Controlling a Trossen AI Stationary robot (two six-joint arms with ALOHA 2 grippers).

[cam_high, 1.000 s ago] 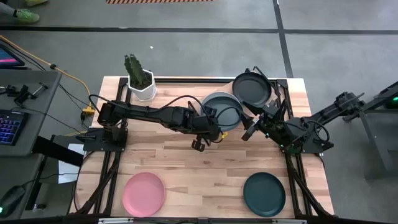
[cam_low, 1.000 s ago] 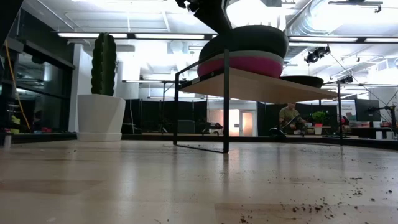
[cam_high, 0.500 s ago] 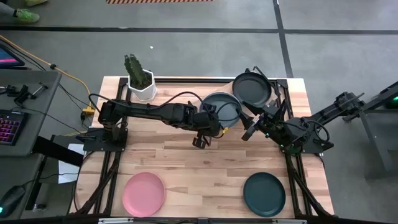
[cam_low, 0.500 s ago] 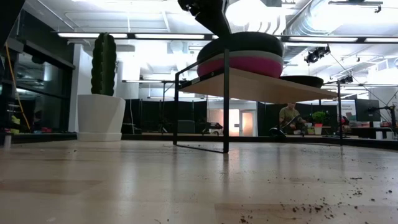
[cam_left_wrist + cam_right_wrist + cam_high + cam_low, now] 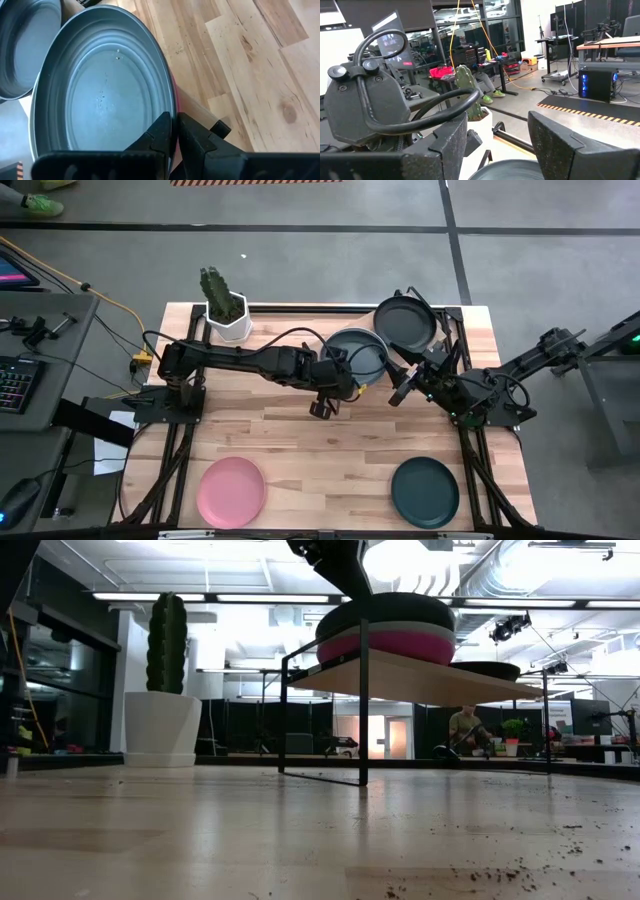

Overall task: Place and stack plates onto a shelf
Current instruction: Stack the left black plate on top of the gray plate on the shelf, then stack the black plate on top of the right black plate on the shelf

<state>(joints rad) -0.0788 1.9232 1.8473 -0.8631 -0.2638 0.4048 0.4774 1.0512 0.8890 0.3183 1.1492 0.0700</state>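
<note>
A stack stands on the left half of the shelf (image 5: 430, 680): magenta plate (image 5: 390, 646) lowest, a pale plate (image 5: 440, 630) on it, a dark plate (image 5: 358, 352) on top. My left gripper (image 5: 346, 378) is at this top plate's near-left rim, shut on it. A second dark plate (image 5: 405, 323) lies on the shelf's right half. On the table near its front edge lie a pink plate (image 5: 231, 490) and another dark plate (image 5: 425, 492). My right gripper (image 5: 400, 386) hovers open just right of the stack, touching nothing. My left gripper pinches the top dark plate by its rim (image 5: 169, 102), one finger inside the plate's hollow and one outside. The fingers come from the table's left and near side, slanting down. The plate lies flat on the pale plate beneath it.
A white faceted pot with a cactus (image 5: 225, 310) stands at the table's far left, beside the shelf. The shelf's thin black frame (image 5: 362, 710) rises from the table. Bare wood spreads between the shelf and the two plates at the front.
The dark plate in my left gripper has come down from a slight tilt and now lies flat on the stack. The gripper has moved a little toward the far edge, still shut on the rim.
</note>
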